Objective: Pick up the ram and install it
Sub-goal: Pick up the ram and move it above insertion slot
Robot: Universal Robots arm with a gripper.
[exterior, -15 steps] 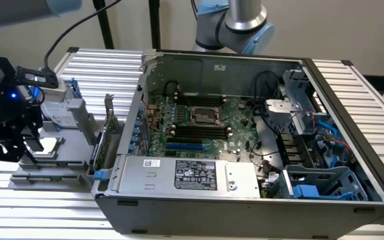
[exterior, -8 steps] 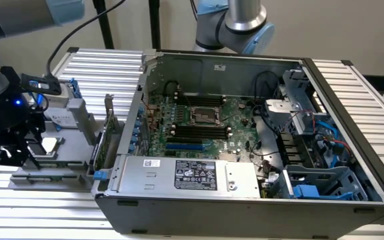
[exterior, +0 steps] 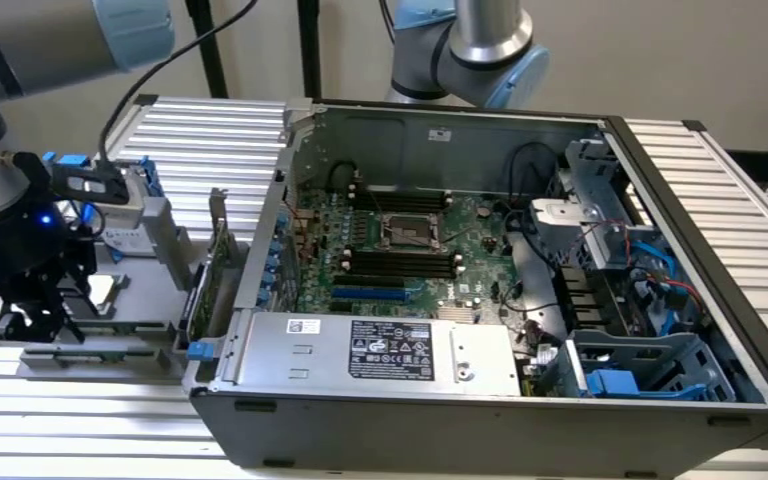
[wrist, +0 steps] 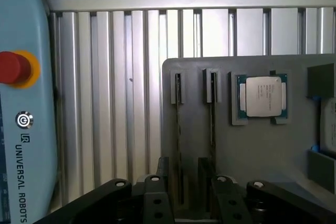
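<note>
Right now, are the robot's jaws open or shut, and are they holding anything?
Gripper: jaws open, holding nothing, hovering over the ram in the gray tray.

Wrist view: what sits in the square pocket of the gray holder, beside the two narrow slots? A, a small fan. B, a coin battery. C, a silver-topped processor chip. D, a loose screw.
C: a square processor chip with a silver lid and green edge lies flat in that pocket of the gray holder, beside the narrow slots.
</note>
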